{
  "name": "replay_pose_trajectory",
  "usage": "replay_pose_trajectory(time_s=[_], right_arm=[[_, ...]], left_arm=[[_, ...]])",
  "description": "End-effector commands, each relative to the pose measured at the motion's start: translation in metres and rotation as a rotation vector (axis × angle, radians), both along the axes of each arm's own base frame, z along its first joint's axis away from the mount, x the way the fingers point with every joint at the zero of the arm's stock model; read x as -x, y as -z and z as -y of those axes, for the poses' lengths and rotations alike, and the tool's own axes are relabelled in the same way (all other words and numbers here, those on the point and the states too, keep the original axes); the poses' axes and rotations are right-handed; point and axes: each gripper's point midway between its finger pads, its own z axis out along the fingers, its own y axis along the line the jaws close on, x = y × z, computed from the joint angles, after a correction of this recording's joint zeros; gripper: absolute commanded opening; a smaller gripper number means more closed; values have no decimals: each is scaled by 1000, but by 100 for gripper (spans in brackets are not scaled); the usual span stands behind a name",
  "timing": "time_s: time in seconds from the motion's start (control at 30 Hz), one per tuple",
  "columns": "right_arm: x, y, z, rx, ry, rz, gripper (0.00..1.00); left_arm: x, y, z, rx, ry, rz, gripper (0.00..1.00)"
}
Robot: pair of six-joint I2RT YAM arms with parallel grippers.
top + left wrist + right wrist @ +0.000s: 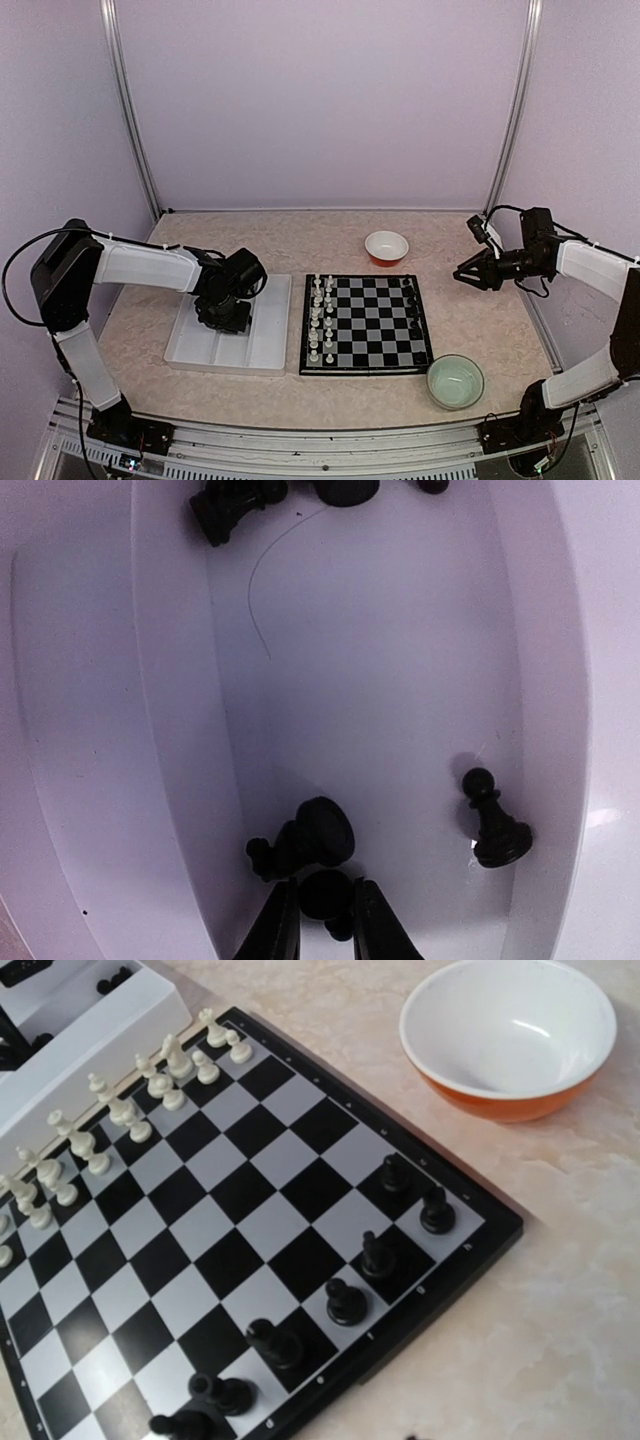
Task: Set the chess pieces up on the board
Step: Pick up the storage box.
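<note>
Lilac walls (320,100), beige marbled table (480,330). Black piece (325,892) pinched between the narrow fingers (275,930) of the left gripper (322,925), down in the tray (270,350). Fallen piece (318,832) just beyond the tips, pawn (492,825) on its side to their right. Right gripper (463,273) spread wide above the table. Board (375,320) to its left, black pieces (345,1302) along the nearer edge, white pieces (318,320) along the farther.

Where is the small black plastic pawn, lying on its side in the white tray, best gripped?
Grip the small black pawn at its narrow stem under the round head, coming from straight above: it lies on its side, and the white tray wall is close beside it.
</note>
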Motion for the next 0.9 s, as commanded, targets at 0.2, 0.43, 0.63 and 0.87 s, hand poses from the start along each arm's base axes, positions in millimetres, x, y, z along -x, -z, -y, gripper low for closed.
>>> replay_pose_trajectory(time_s=[0.2,0.43,0.63,0.87], right_arm=[[0,-13,-9,-10,-35,19,35],[-4,-30,-22,10,-86,57,34],[3,-55,-80,32,-283,132,34],[15,-79,-152,62,-496,217,35]], left_arm=[[3,22,-1,-1,16,-37,13],[7,-17,7,10,60,15,4],[14,-64,29,234,105,42,5],[26,-110,69,477,255,26,6]])
